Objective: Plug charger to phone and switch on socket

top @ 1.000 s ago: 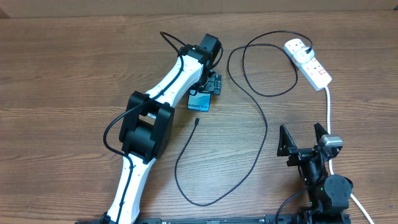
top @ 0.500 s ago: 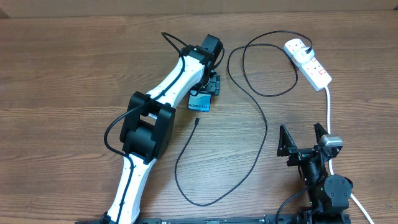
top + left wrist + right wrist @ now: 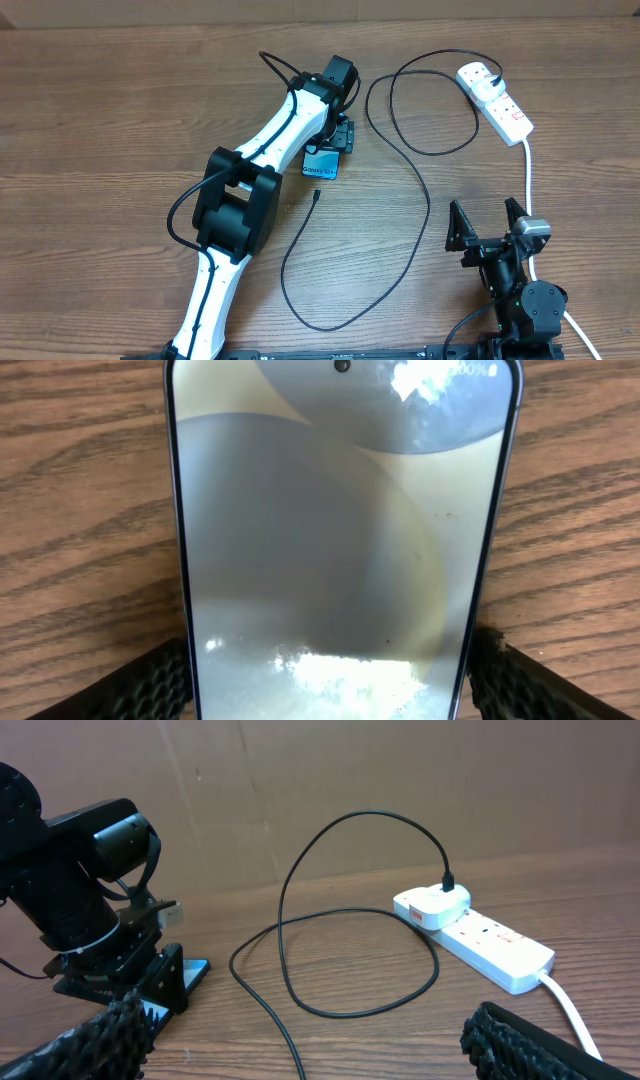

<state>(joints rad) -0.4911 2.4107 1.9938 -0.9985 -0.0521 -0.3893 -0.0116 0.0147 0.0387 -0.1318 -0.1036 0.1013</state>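
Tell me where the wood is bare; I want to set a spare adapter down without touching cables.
Widest: the whole stretch left of the left arm. Also the strip between the charger and the white cord, beyond the right end effector. Crowded: around the phone under the left end effector, and the cable loop by the socket.

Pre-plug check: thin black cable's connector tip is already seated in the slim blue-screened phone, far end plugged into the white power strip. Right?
Not seated. Overhead shows the black connector tip lying loose on the wooden table, apart from the slim blue-screened phone. The far end is plugged into the white power strip.
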